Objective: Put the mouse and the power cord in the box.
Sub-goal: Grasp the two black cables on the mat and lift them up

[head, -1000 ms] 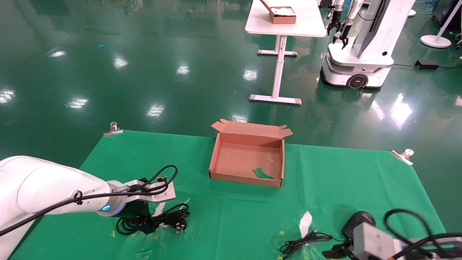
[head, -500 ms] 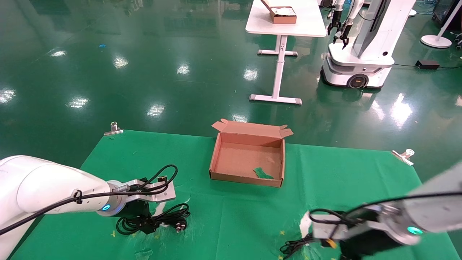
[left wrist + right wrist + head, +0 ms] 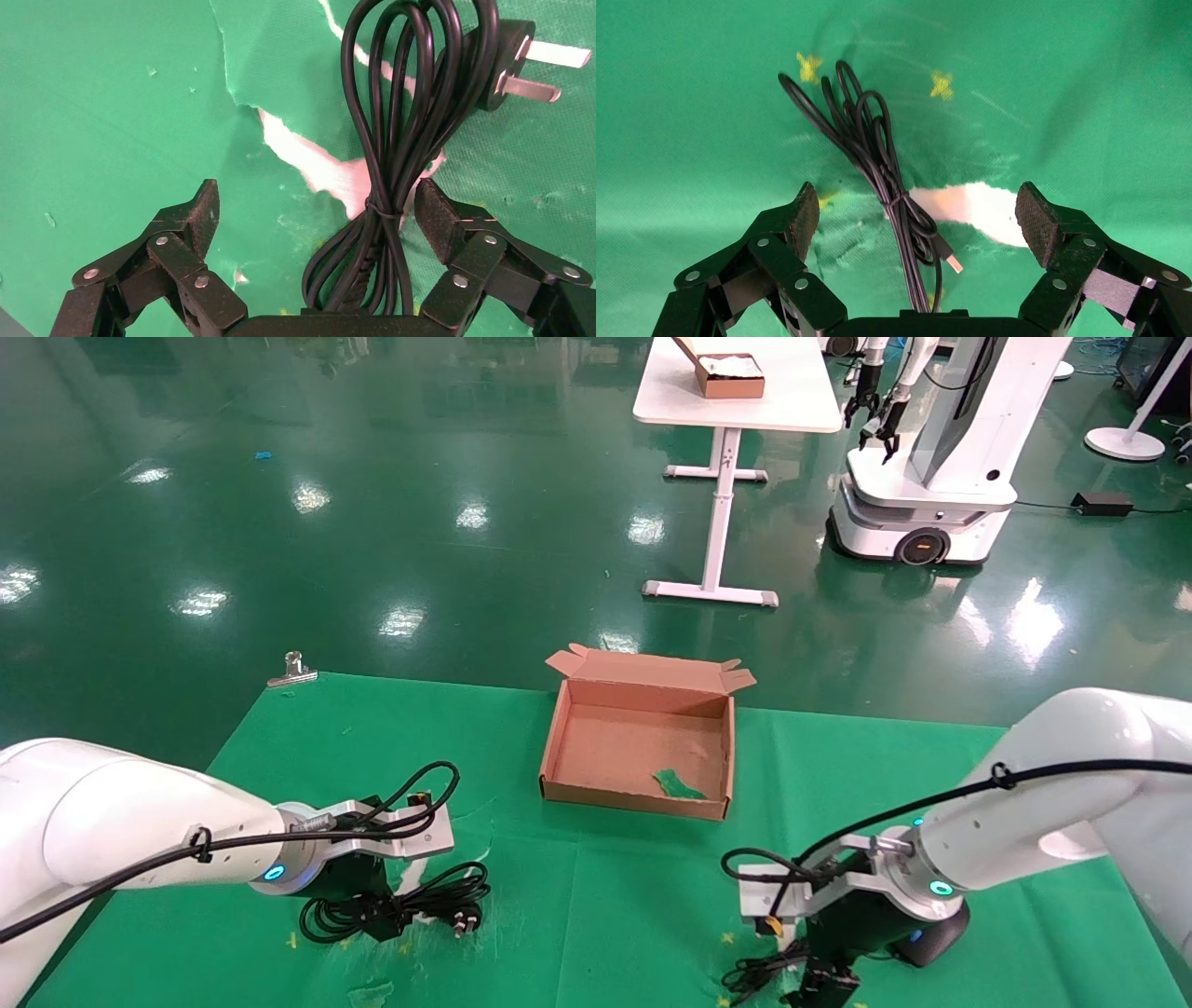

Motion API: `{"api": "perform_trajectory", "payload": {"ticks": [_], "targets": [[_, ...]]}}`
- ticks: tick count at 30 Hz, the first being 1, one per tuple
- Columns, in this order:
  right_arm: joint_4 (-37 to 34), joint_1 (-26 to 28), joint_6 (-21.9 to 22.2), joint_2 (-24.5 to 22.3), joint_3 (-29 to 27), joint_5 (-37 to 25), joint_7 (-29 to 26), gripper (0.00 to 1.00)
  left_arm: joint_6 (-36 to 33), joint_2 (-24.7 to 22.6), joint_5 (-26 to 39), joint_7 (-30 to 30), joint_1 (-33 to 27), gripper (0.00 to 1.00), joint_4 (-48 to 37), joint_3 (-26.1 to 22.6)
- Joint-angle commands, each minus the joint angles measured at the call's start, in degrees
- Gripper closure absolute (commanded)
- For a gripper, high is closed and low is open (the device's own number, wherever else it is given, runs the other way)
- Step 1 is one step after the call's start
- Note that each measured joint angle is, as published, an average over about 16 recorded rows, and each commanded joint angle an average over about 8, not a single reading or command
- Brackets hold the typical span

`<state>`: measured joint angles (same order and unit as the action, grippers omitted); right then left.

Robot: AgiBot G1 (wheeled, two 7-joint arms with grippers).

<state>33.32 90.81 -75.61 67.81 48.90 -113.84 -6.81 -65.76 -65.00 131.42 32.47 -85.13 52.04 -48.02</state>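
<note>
The power cord (image 3: 445, 889) lies coiled on the green cloth at the front left, its pronged plug (image 3: 516, 63) pointing away from the coil. My left gripper (image 3: 375, 917) (image 3: 318, 203) stands open, low over the cord (image 3: 393, 161), whose tied middle lies between the fingers, close to one pad. The mouse (image 3: 934, 952) is at the front right, mostly hidden under my right wrist. Its bundled thin wire (image 3: 877, 154) lies between the spread fingers of my open right gripper (image 3: 821, 985) (image 3: 918, 207). The box (image 3: 636, 800) sits open at the table's middle.
A green scrap (image 3: 678, 786) lies inside the box. The cloth is torn, with white patches (image 3: 979, 207) by both grippers. Metal clips (image 3: 292, 671) hold its far corners. Beyond the table stand a white desk (image 3: 736, 393) and another robot (image 3: 931, 458).
My right arm has swung in from the lower right and now hangs over the mouse's wire bundle. The left arm and the power cord have not moved.
</note>
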Motion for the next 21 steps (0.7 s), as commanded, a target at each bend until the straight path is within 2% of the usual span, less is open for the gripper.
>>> {"api": "perform_trajectory", "payload": {"ticks": [1,5,6,7,21], "targets": [[-1.93,0.59,0.55,0.85,-0.03,-0.09,0.83,0.35,0.02,-0.01,0.00,-0.01,0.00,0.44,-0.01,0.00],[-1.91,0.62,0.52,0.77,-0.10,0.09,0.75,0.84,0.03,-0.01,0.00,-0.01,0.01,0.92,-0.02,0.01],[-1.73,0.57,0.49,0.68,-0.11,0.12,0.67,0.96,0.03,-0.01,0.00,0.00,0.01,0.98,-0.02,0.01],[-1.56,0.51,0.45,0.59,-0.12,0.15,0.60,1.00,0.03,0.00,-0.01,0.00,0.01,1.00,-0.02,0.01],[-0.13,0.00,0.17,-0.12,-0.18,0.33,0.06,1.00,0.02,0.02,-0.04,0.00,0.01,1.00,-0.01,0.01]]}}
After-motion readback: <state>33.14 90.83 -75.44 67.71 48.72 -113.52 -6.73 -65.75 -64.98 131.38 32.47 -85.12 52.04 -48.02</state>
